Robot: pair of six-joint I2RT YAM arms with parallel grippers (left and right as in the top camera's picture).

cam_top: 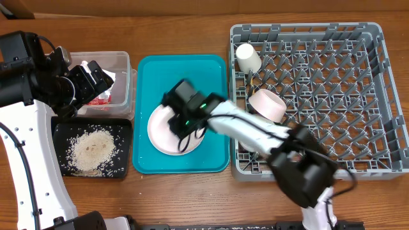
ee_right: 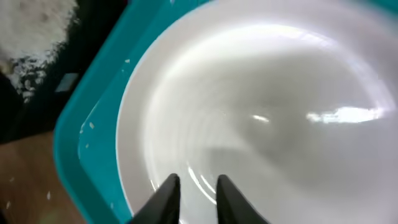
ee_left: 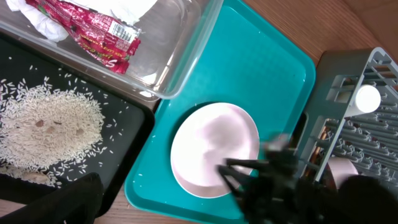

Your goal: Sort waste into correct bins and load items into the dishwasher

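Observation:
A pale pink plate (cam_top: 167,131) (ee_left: 211,146) (ee_right: 280,106) lies on the teal tray (cam_top: 217,70). My right gripper (cam_top: 185,135) (ee_right: 196,183) hovers low over the plate's near part, its jaws a little apart with nothing between them. My left gripper (cam_top: 97,75) hangs open over the clear tub (cam_top: 124,64) (ee_left: 180,62), which holds the red wrapper (cam_top: 102,97) (ee_left: 102,34) and white napkin (ee_left: 130,7). Rice (cam_top: 92,150) (ee_left: 53,130) is piled in the black tray (cam_top: 124,128). The grey dish rack (cam_top: 319,76) holds a cream cup (cam_top: 248,57) and a pink bowl (cam_top: 267,105).
The right arm (cam_top: 255,131) stretches across the rack's left edge and the teal tray. A few stray rice grains lie on the teal tray (ee_right: 93,124). Bare wooden table (cam_top: 192,198) runs along the front.

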